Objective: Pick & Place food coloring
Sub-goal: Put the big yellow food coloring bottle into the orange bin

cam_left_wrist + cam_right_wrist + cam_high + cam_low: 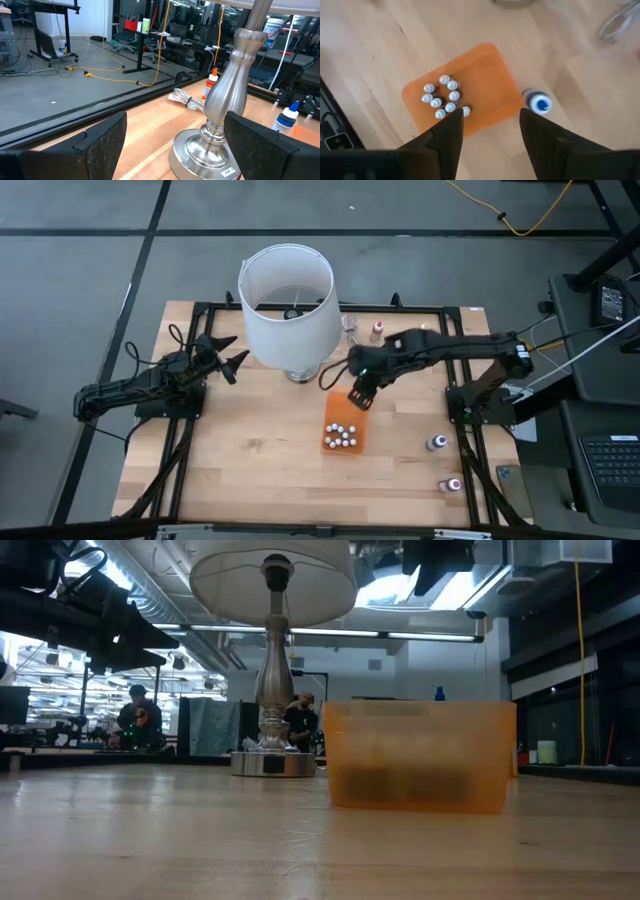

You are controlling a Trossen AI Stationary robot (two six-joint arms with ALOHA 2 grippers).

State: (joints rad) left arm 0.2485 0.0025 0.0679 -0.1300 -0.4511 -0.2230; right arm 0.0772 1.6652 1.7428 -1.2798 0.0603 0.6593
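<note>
The food coloring is scattered. Several white-capped bottles (340,437) (444,97) stand clustered in the near end of the flat orange tray (343,420) (485,85) (420,755). A blue-capped bottle (540,102) (287,118) stands on the table just off the tray's far end. An orange bottle (377,330) (212,82) stands near the far edge, and a purple one (437,443) and a pink-red one (453,483) stand by the right edge. My right gripper (358,395) (490,130) hovers open above the tray's far end, holding nothing. My left gripper (225,360) (175,150) waits open left of the lamp.
A lamp with a big white shade (288,305) stands on its round metal base (207,150) (272,762) at the table's far middle, just left of the tray. A bundled cord (186,99) lies behind it. Bare wood stretches across the near left part of the table (250,470).
</note>
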